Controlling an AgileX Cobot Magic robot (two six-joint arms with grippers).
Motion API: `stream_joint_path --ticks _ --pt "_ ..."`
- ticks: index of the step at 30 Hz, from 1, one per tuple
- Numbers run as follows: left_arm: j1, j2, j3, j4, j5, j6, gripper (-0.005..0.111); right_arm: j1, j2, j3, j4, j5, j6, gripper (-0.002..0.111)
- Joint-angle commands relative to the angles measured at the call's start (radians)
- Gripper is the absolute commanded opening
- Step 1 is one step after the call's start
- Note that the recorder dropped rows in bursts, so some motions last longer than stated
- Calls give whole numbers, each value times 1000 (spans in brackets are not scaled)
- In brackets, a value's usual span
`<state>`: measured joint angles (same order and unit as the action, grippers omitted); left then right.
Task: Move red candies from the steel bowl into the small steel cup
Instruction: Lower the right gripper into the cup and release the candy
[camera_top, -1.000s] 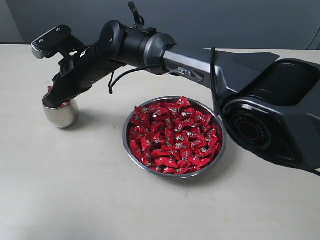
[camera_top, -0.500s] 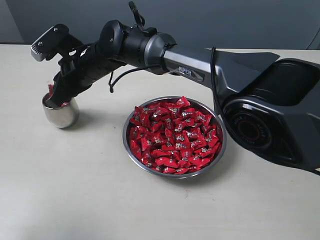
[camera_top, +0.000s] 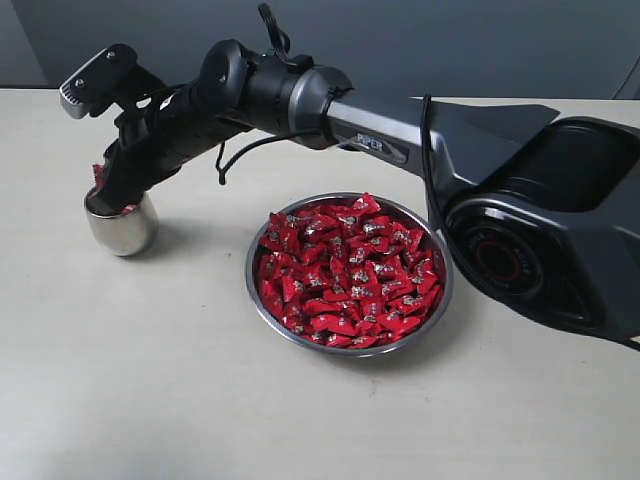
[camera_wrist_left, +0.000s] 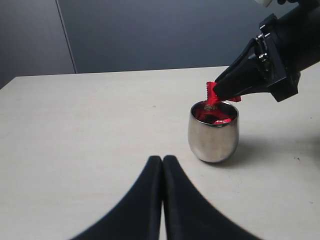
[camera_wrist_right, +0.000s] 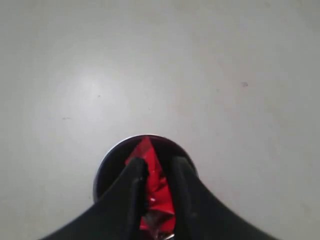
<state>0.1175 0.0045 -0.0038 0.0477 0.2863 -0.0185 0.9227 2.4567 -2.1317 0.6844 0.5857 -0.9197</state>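
The small steel cup (camera_top: 120, 228) stands at the table's left, and red candies (camera_wrist_left: 215, 114) fill it close to the rim. My right gripper (camera_top: 102, 198) reaches across the table and hovers just over the cup's mouth. Its fingers (camera_wrist_right: 134, 172) are pressed on a red candy (camera_wrist_right: 152, 175) whose crimped end pokes out past the tips (camera_wrist_left: 210, 91). The steel bowl (camera_top: 262, 305) sits mid-table, heaped with red candies (camera_top: 348, 270). My left gripper (camera_wrist_left: 162, 160) is shut and empty, well above the table a short way from the cup (camera_wrist_left: 214, 136).
The right arm's bulky base (camera_top: 540, 230) stands close behind the bowl's right side, and its forearm (camera_top: 380, 130) spans above the table toward the cup. Bare tabletop (camera_top: 150, 380) lies in front of the bowl and cup. A dark wall runs behind the table.
My right gripper has risen slightly at the cup's mouth, with the candy still between its fingers. Bowl and cup have not moved.
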Motion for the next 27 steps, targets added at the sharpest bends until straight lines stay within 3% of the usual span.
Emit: stream_joint_path --ticks 1,11,13,17,19,27 --pt "1 -4 4 -2 -2 -1 0 -4 -3 -7 11 -14 -7 -1" --pt "1 -4 4 -2 -2 -1 0 -4 -3 -7 23 -31 -7 0" --pt "1 -4 4 -2 -2 -1 0 -4 -3 -7 23 -22 -7 8" --pt "1 -4 4 -2 -2 -1 0 -4 -3 -7 23 -24 -7 38" --pt "1 -4 4 -2 -2 -1 0 -4 -3 -7 23 -33 -4 46" --pt "1 -4 4 -2 -2 -1 0 -4 -3 -7 19 -33 -4 46"
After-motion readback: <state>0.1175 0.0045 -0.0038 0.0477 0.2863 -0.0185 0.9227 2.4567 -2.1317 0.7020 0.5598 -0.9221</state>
